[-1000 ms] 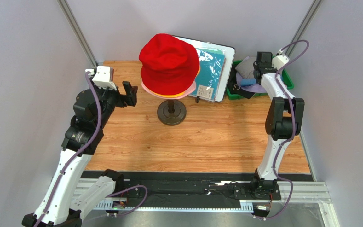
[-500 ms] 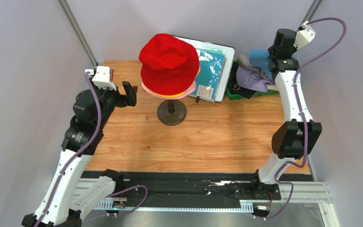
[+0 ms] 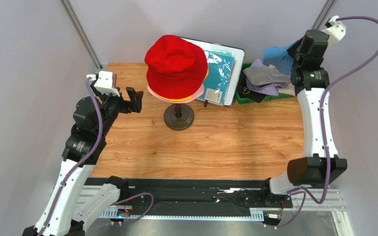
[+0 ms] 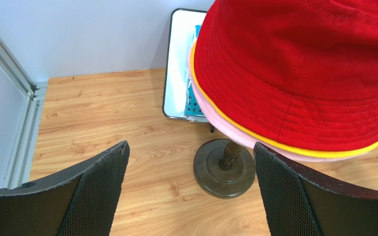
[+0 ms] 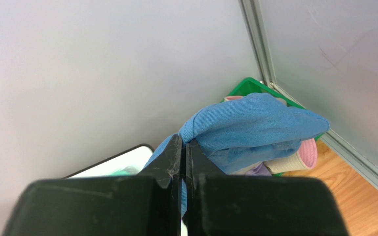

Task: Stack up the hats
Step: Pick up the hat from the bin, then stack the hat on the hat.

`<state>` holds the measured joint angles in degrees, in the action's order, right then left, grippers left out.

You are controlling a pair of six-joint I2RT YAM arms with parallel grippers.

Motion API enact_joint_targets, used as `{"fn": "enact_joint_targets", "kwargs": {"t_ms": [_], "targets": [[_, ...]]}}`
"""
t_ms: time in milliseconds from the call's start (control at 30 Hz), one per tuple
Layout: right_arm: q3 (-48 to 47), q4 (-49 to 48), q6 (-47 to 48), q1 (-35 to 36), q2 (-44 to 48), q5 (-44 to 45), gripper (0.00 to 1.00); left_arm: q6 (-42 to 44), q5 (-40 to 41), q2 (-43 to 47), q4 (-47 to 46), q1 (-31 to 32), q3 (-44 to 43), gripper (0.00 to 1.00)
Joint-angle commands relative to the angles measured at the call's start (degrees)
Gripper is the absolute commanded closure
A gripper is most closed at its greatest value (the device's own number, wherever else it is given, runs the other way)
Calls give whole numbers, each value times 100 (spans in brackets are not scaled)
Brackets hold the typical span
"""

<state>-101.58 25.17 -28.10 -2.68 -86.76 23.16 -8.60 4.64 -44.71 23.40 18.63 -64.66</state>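
**Right gripper pinching blue hat over bin; 3 hats sitting on stand**

The right gripper (image 5: 186, 152) is reaching high at the far right corner. Its jaws are pressing together on a fold of the blue soft cloth bucket hat (image 5: 255, 128), so the grip is narrow with cloth between the tips. The blue hat is hanging in the air above the green plastic bin (image 3: 300, 82). It is not touching the pile below.

In the bin, a lavender cloth hat (image 3: 262, 91) and a grey-beige cloth hat (image 3: 267, 76) are lying crumpled together.

The left gripper (image 4: 190, 147) is hovering at the left side of the wooden table (image 3: 225, 142), pointing toward the stand. Its jaws are standing wide apart and gripping nothing.

The red soft cloth bucket hat (image 3: 176, 66) is sitting on top of the stack. The orange-yellow hat (image 4: 284, 145) is showing as a thin brim edge under it. The pink hat (image 4: 235, 132) is showing as the lowest brim. All 3 are sitting over the stand's dark round metal base (image 3: 178, 118).

A flat teal sheet in a white frame (image 3: 220, 69) is leaning just behind the stand.
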Motion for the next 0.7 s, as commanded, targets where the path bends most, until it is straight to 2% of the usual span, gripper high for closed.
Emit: {"fn": "enact_joint_targets", "kwargs": {"t_ms": [0,100,133,167,233,267,300,400,533,600,667], "targets": [[-55,66,401,65,774,-837,100,8,-139,190,-230,-26,59,1],[-81,303,472,74,1117,-1733,100,7,-420,278,-335,-26,77,2],[-90,374,481,74,1265,-2049,100,34,-899,322,-397,-26,112,3],[-134,453,463,74,1328,-2774,100,69,-1121,331,-458,-26,138,3],[-221,751,419,74,1425,-3490,100,113,-1752,296,-608,0,156,5],[-309,892,428,92,1486,-4146,100,174,-1939,261,-634,87,130,6],[-432,1198,393,92,1530,-4448,100,218,-2089,226,-635,149,95,7],[-284,1306,244,92,1890,-5653,100,376,-2660,120,-635,500,-54,8],[111,1123,-342,92,2435,-6840,100,544,-2750,-2,-521,1166,-309,8],[436,493,-783,101,2811,-7385,100,605,-2654,-90,-424,1519,-441,8],[762,130,-1320,92,2989,-7693,100,772,-2435,-126,-415,2125,-494,8]]}}
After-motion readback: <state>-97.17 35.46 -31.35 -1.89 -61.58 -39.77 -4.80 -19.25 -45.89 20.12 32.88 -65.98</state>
